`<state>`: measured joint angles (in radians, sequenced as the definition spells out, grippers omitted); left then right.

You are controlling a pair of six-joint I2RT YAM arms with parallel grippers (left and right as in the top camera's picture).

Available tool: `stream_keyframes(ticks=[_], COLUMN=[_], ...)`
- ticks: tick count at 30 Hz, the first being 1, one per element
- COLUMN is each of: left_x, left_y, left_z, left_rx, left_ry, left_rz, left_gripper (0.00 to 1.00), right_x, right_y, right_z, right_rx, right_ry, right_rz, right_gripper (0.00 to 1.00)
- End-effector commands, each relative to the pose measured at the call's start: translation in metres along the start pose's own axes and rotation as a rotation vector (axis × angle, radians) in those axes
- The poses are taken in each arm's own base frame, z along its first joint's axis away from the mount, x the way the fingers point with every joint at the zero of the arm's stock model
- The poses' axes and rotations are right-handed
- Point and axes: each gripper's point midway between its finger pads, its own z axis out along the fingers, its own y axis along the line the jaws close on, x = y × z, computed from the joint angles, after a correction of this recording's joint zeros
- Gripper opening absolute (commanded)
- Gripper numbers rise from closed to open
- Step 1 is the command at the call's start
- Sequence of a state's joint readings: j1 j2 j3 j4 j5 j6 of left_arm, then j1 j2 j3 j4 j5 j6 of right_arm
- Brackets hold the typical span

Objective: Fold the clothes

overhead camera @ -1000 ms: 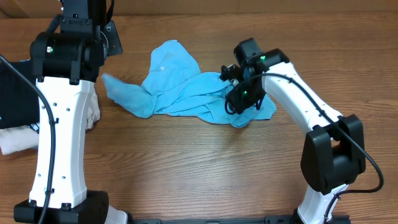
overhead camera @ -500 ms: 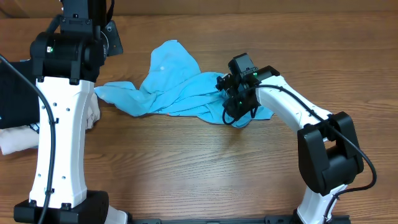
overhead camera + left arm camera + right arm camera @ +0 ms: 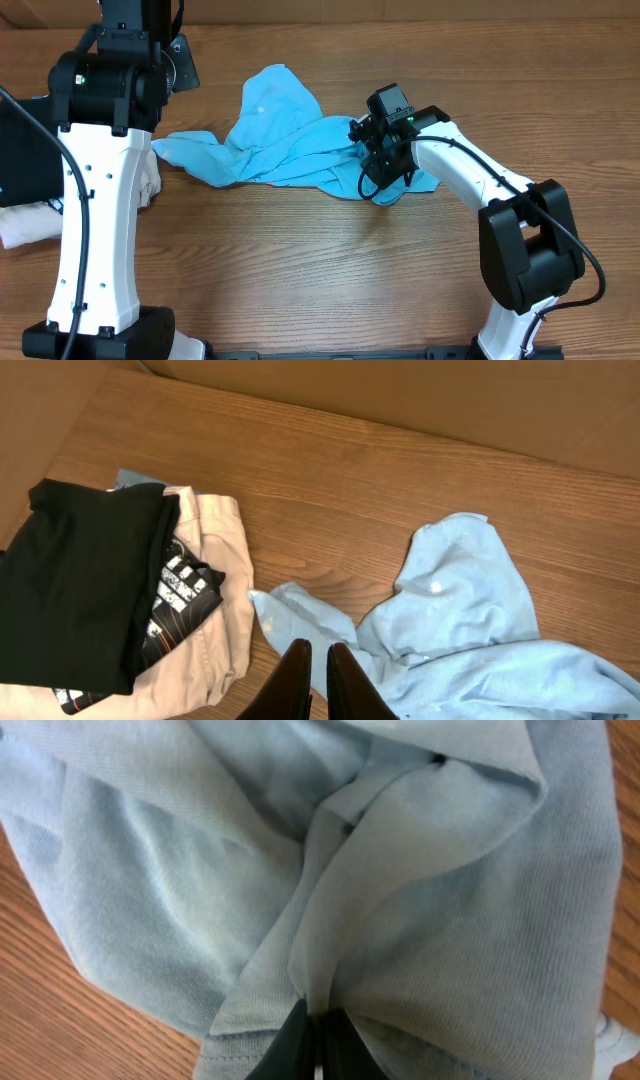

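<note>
Right claw: fingers pressed together, clamped on a raised fold of the sky-blue T-shirt. In the right wrist view the pinched ridge runs up out of the fingertips, with cloth filling most of that frame.

Shirt lies crumpled on the table, upper middle of the overhead frame. Long axis runs roughly left to right, a hump bunched toward the top. Right claw sits on the shirt's right-hand end, near its lower edge. Bulk of the cloth lies to frame left of that claw.

Left claw: fingers nearly together, only a slim gap. It sits at the bottom of the left wrist view, over the shirt's thin left-hand tip. No cloth is pinched there.

Black folded garment and beige folded garment lie stacked at frame left, just beside that tip.

Judgement: each arm is nearest its own end, so spreading the shirt flat looks due, pulling along the long axis.
</note>
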<state>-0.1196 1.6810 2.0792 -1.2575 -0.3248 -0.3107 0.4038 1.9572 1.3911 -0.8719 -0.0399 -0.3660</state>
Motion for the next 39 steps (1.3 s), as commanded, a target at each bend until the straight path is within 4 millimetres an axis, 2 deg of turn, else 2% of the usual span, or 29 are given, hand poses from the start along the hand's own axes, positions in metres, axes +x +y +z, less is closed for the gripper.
stream_keyframes(ticks=[1,4,7,9,10,11,15,19,21,24,29,33,34,37,39], left_x=[0.001,0.002,0.003,0.005,0.009,0.011,0.018,0.022,0.026,0.035,0.057,0.081,0.092,0.115,0.131], left_y=[0.001,0.001,0.002,0.002,0.003,0.003,0.001,-0.005,-0.009,-0.020,-0.035,-0.046,-0.051,-0.061,-0.072], left_z=[0.004,0.004,0.003,0.003,0.003,0.003,0.003,0.002,0.003,0.005,0.020,0.034,0.041,0.057,0.069], left_rx=[0.001,-0.001,-0.002,-0.004,-0.005,-0.006,0.011,0.048,0.070,0.125,0.190,0.227,0.242,0.270,0.297], left_ry=[0.010,0.014,0.018,0.029,0.043,0.053,0.082,0.104,0.122,0.168,0.266,0.363,0.407,0.484,0.526], left_rz=[0.005,0.006,0.008,0.011,0.016,0.019,0.025,0.026,0.028,0.031,0.039,0.027,0.010,-0.021,-0.017], left_gripper=[0.11,0.11,0.11,0.11,0.11,0.11,0.13,0.14,0.14,0.14,0.15,0.20,0.21,0.27,0.34], right_x=[0.001,0.003,0.003,0.003,0.006,0.008,0.030,0.057,0.068,0.080,0.076,0.076,0.075,0.072,0.072], right_y=[0.001,-0.003,-0.024,-0.050,-0.071,-0.085,-0.142,-0.173,-0.178,-0.178,-0.167,-0.164,-0.163,-0.160,-0.159], right_z=[-0.004,-0.006,-0.027,-0.053,-0.077,-0.092,-0.162,-0.204,-0.211,-0.208,-0.199,-0.197,-0.196,-0.195,-0.195], right_rx=[0.007,0.029,0.127,0.228,0.302,0.344,0.509,0.567,0.558,0.526,0.447,0.431,0.417,0.394,0.391], right_ry=[-0.007,0.003,0.001,-0.021,-0.046,-0.063,-0.165,-0.235,-0.240,-0.208,-0.209,-0.203,-0.208,-0.215,-0.215], right_rz=[0.001,0.057,0.156,0.265,0.350,0.401,0.594,0.706,0.738,0.760,0.752,0.750,0.748,0.746,0.745], right_gripper=[0.04,0.04,0.04,0.04,0.04,0.04,0.04,0.04,0.04,0.04,0.04,0.04,0.04,0.04,0.04])
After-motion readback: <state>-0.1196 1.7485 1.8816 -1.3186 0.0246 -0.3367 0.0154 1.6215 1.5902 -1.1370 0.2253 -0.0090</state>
